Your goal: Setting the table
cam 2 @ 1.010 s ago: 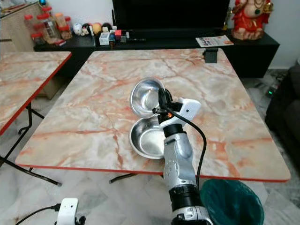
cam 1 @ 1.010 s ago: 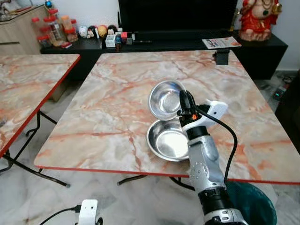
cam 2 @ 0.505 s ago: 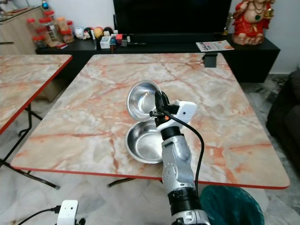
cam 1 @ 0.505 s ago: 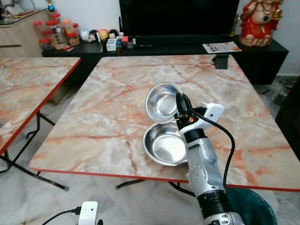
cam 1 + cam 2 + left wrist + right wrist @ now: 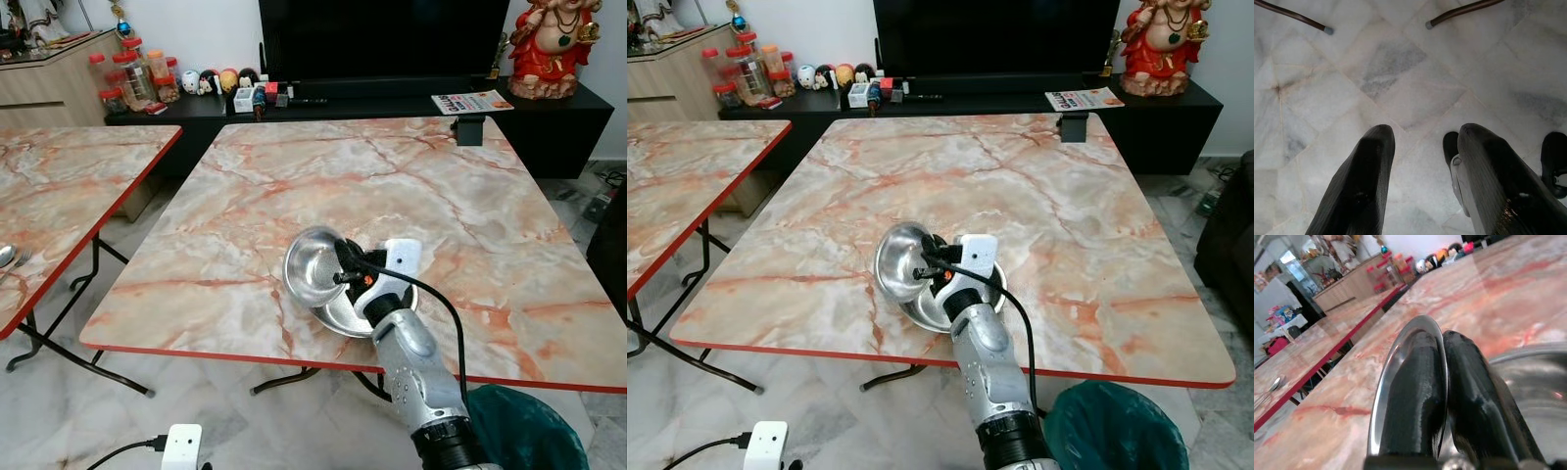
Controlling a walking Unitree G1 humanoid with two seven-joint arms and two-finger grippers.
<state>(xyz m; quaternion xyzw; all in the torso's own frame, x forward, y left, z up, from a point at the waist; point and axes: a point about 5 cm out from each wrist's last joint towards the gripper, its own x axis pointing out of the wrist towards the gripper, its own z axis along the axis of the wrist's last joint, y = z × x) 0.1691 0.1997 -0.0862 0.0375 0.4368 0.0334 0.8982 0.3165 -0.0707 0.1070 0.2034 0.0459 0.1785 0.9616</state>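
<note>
On the marble table, my right gripper is shut on the rim of a tilted steel bowl. That bowl leans over the left side of a second steel bowl, which rests near the table's front edge. The right wrist view has both black fingers clamped on the held bowl's rim, with the second bowl beside them. My left gripper hangs open over the tiled floor with nothing between its fingers.
A second marble table stands at the left, with cutlery at its edge. A black cabinet with jars and a magazine lies behind. A small black object sits at the table's far right edge. A green bin stands below the near right corner.
The camera has shifted. My right gripper has brought the held bowl down and nearer, from beyond the resting bowl to over its left side.
</note>
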